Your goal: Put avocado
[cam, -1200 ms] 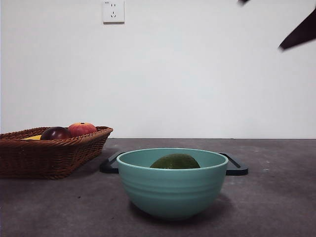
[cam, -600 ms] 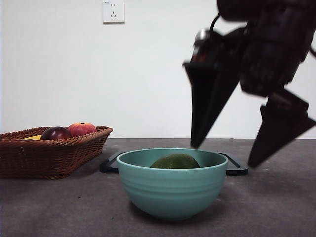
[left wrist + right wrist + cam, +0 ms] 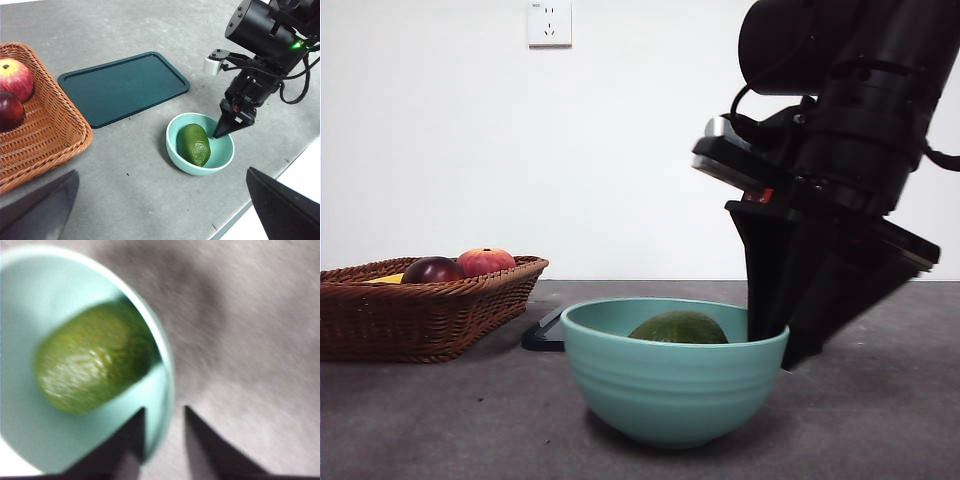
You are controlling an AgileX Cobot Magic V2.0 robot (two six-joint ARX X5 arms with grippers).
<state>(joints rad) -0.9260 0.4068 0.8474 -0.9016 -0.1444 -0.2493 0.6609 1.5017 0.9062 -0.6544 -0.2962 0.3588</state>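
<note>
The avocado, dark dull green and oval, lies inside a teal bowl near the table's front. It also shows in the left wrist view and the right wrist view. My right gripper has come down at the bowl's right side. Its jaws straddle the bowl's rim, one inside and one outside, closed narrow on it. The left wrist view shows this gripper at the bowl's edge. My left gripper is open and empty, high above the table.
A dark flat tray lies behind the bowl, and its edge shows in the front view. A wicker basket at the left holds a dark maroon fruit and a red-orange fruit.
My right arm dropped from the top right corner to the bowl. Its jaws went from wide apart to narrow on the rim. The bowl shifted slightly to the right.
</note>
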